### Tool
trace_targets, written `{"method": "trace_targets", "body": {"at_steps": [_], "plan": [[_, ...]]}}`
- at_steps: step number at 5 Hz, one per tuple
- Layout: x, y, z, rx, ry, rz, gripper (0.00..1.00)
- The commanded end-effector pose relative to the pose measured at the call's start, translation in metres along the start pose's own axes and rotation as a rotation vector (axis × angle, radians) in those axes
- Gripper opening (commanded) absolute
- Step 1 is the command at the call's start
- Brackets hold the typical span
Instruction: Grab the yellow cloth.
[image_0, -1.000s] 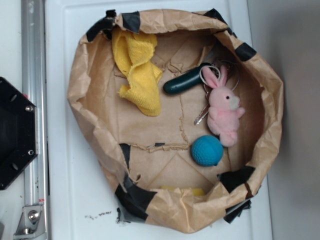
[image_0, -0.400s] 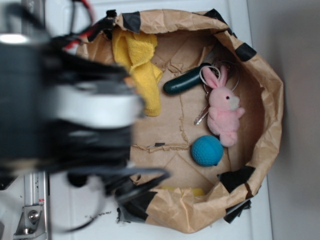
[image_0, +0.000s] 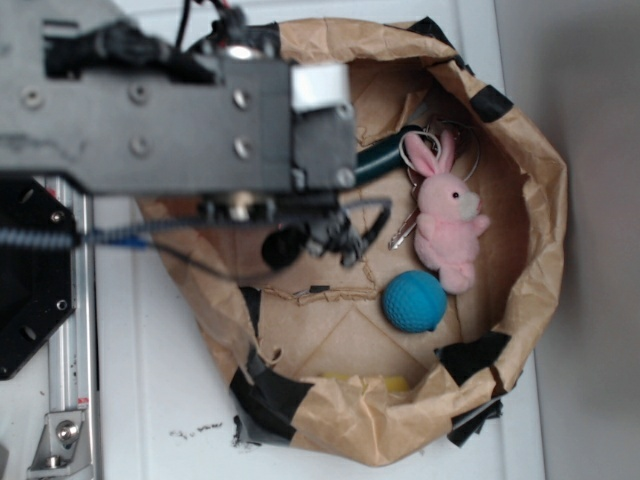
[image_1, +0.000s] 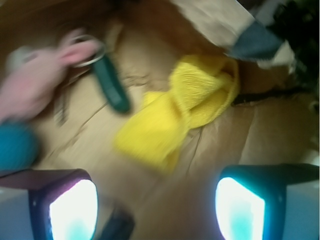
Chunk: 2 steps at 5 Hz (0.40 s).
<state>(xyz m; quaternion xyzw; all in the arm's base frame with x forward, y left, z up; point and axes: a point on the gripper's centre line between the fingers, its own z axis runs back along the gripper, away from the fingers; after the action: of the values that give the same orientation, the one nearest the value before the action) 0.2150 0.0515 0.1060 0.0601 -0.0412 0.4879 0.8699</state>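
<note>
The yellow cloth (image_1: 190, 110) shows in the wrist view as a crumpled terry rag on the brown paper floor, ahead of and above the gripper. My gripper (image_1: 157, 200) is open and empty, its two fingers wide apart at the bottom edge, short of the cloth. In the exterior view the cloth is hidden under my arm (image_0: 180, 120), which reaches over the upper left of the paper bag (image_0: 540, 200). The gripper's dark parts (image_0: 310, 240) hang below the arm over the bag floor.
A pink plush bunny (image_0: 448, 225) with a key ring, a dark green handle (image_0: 385, 155) and a blue ball (image_0: 413, 301) lie in the bag's right half. A small flat yellow sliver (image_0: 370, 381) lies by the front rim. The bag walls stand all around.
My arm has swung in from the left over the bag. It now covers the yellow cloth in the exterior view. The objects in the bag have not moved.
</note>
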Motion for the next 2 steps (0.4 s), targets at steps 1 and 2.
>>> {"method": "trace_targets", "body": {"at_steps": [1, 2], "plan": [[0.0318, 0.0124, -0.0539, 0.053, -0.026, 0.268, 1.0], [0.0377, 0.0086, -0.0605, 0.072, -0.022, 0.275, 1.0]]}}
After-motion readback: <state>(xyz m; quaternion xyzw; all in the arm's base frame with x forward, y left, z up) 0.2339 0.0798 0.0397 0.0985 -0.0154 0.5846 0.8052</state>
